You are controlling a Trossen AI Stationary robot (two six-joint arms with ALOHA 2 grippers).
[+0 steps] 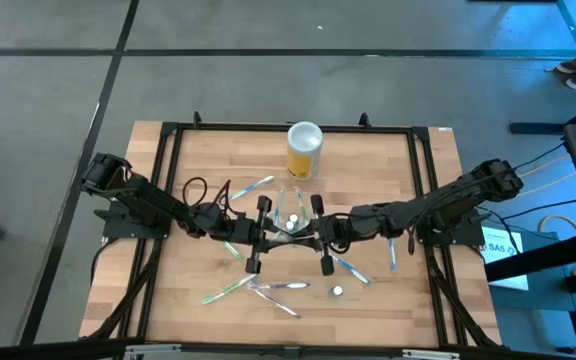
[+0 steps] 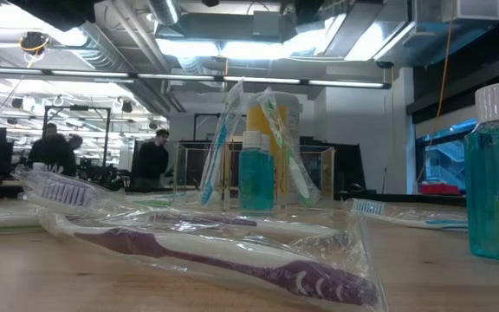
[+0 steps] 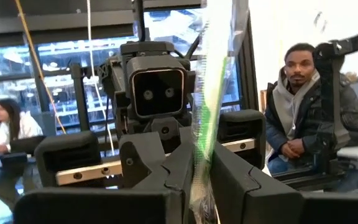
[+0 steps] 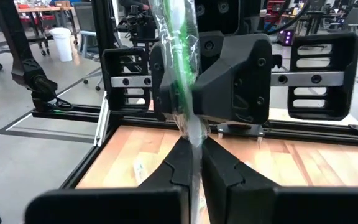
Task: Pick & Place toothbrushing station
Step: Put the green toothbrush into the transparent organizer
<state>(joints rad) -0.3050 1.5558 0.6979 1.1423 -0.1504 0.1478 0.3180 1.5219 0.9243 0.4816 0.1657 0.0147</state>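
Pincers: left (image 1: 259, 232), right (image 1: 320, 233), both pinching wrapped green toothbrush (image 4: 180, 74) mid-table.

So the toothbrushing station (image 1: 291, 212) is this little clear plastic box, barely visible on the wood, upright mid-tabletop just in front of the yellow canister (image 1: 304, 150), with wrapped toothbrushes and a teal bottle standing inside.
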